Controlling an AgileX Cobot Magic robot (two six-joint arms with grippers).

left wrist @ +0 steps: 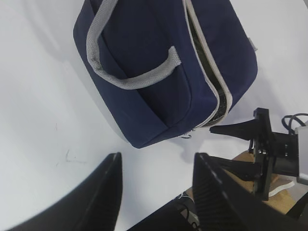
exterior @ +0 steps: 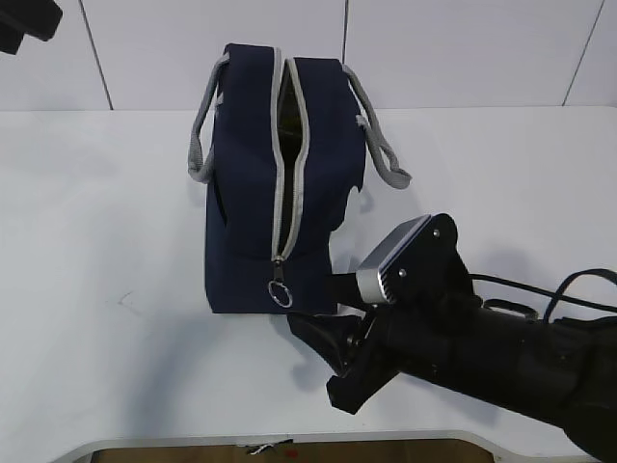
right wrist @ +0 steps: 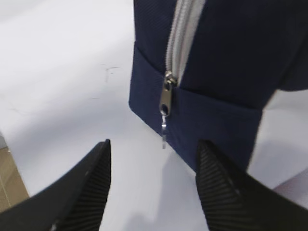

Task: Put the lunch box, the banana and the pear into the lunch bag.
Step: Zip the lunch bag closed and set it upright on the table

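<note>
The navy lunch bag (exterior: 255, 183) stands on the white table (exterior: 106, 241), its grey zipper (exterior: 289, 154) parted along the top. The ring pull (exterior: 280, 292) hangs at the near end. My right gripper (exterior: 313, 359) is open, low over the table just right of the ring pull. In the right wrist view its fingers (right wrist: 153, 149) frame the pull (right wrist: 164, 108) without touching it. My left gripper (left wrist: 158, 163) is open and empty, high up to the left of the bag (left wrist: 159, 72). The lunch box, banana and pear are out of view; the bag's inside is dark.
Grey webbing handles (exterior: 381, 145) hang off both sides of the bag. The table's front edge (exterior: 289, 439) runs just below the right arm, whose cables (exterior: 578, 289) trail at the right. A white panelled wall (exterior: 434, 48) stands behind.
</note>
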